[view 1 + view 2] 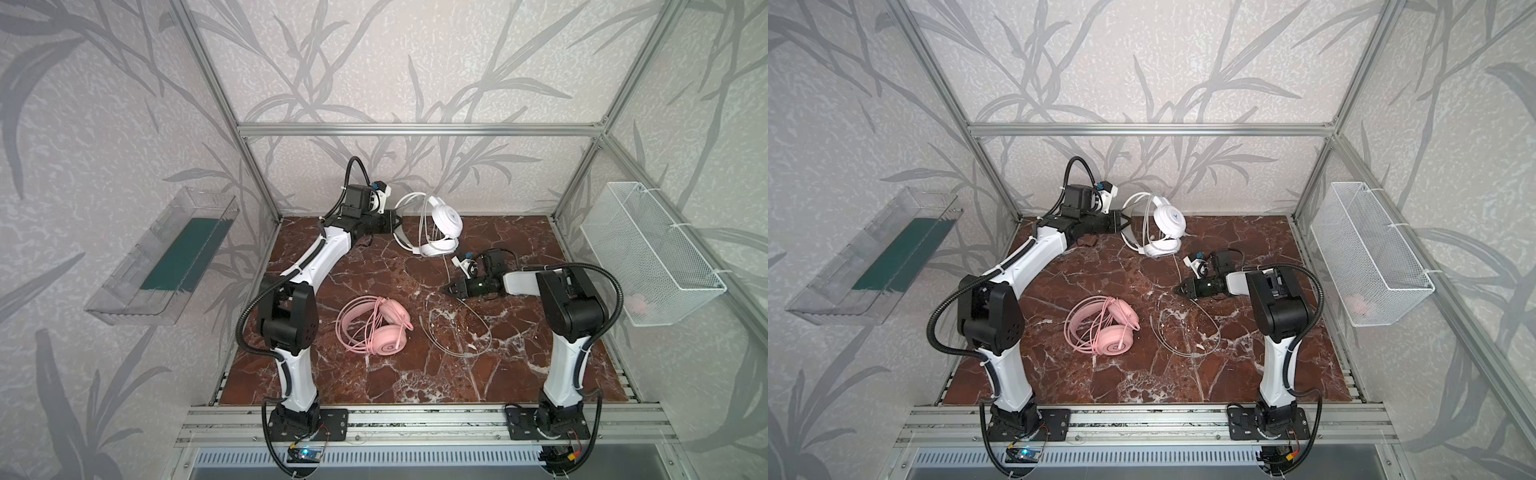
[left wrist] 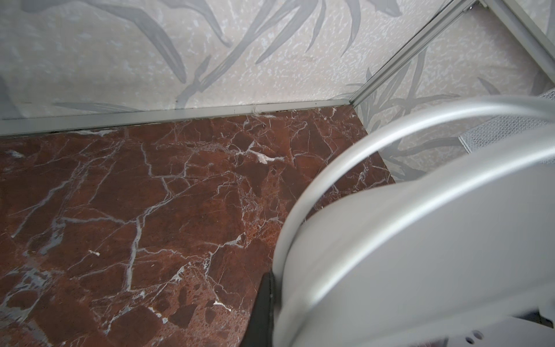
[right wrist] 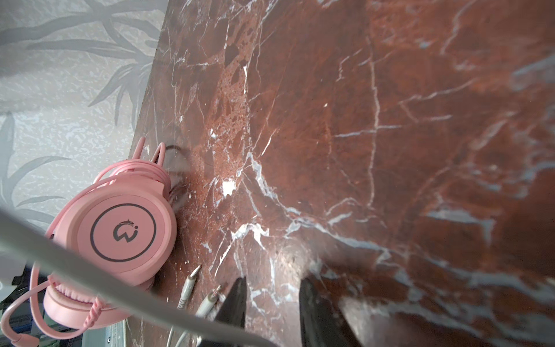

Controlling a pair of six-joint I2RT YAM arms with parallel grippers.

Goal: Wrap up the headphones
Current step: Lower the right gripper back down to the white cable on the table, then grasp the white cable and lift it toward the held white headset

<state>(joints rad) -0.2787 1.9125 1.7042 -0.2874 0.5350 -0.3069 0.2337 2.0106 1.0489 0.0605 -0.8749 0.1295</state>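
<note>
Left gripper [image 1: 395, 224] pinched white headset [image 1: 446, 217] by headband, keeping it upright at table [image 1: 540, 353] rear, likely for winding.
Right gripper [image 1: 446, 289] low by loose cable [image 3: 189, 284], jaws apart, empty.
Pink headset [image 1: 386, 338] mid-table, apparently wrapped.

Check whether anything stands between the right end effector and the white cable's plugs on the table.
Nothing visible does. In the right wrist view the two plugs lie on bare table right beside the right end effector, whose jaws stand apart. The pink headphones lie beyond the plugs, not between.
</note>
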